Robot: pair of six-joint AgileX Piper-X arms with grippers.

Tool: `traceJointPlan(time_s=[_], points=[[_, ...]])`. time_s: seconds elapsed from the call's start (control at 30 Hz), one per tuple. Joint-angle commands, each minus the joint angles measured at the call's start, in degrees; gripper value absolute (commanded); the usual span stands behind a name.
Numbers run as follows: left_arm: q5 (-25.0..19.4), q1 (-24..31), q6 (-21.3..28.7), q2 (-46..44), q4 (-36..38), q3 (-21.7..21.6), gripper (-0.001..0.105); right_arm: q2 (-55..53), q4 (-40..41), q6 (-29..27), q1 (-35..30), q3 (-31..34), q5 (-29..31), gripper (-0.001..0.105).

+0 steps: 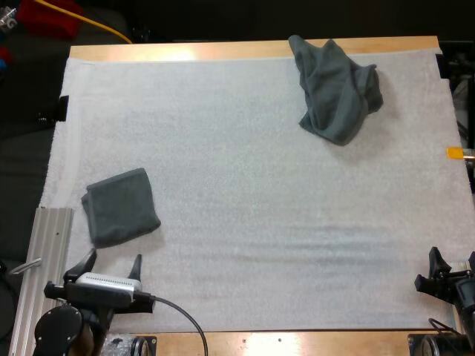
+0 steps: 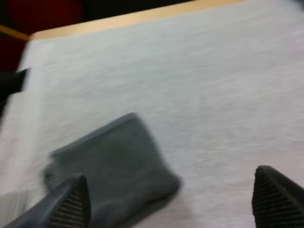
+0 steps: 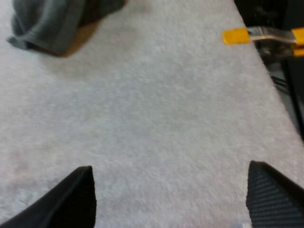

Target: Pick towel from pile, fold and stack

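A: White mat (image 1: pixel 245 222) first, one of them, across nearly all of the wooden table (image 1: pixel 245 50). Any trouble from that?

B: Looks fuzzy, so probably drags on cloth a little. Fine for folding on, poorer for sliding.

A: And the crumpled towel (image 1: pixel 338 93)?

B: One. Dark grey-green, heaped at the far right of the mat, lapping onto the wood at the far edge. Soft, light and limp by the look of it; surely sags and trails once lifted. No stiffness to rely on, nothing fragile either.

A: Where to take hold?

B: Best at a free corner or a hem on the outside of the heap, not at the bulge in the middle. Probably hangs flatter that way. Hard to pick out a true corner from here, though.

A: And the folded towel (image 1: pixel 121 208)?

B: One as well, same cloth, a squarish pad near the mat's left edge, just ahead of the left gripper (image 1: pixel 113 258). Presumably the base of the stack. Easily nudged askew, being so light.

A: Grippers?

B: Two. Left with fingers spread wide, clamped on nothing, close to the folded pad. Then the right gripper (image 3: pixel 171 168), likewise parted and bare, over the mat at the near right, well apart from the heap.
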Motion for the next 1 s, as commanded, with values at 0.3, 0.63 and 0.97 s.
traceJointPlan(time_s=[0.3,0.63,0.97], points=[[14.20,-0.01,-4.04,-5.38,-4.86,-3.44,0.068,-2.47,-0.87,-0.16,-0.17,-6.99,-6.79,0.065],[21.24,-0.28,-4.95,2.31,-9.15,-6.71,0.068,2.26,-0.86,5.54,-0.17,-8.69,-17.66,0.064],[21.45,-3.59,-4.95,10.81,-12.48,-10.65,0.068,12.83,-8.72,10.82,-0.17,-10.35,-20.35,0.064]])
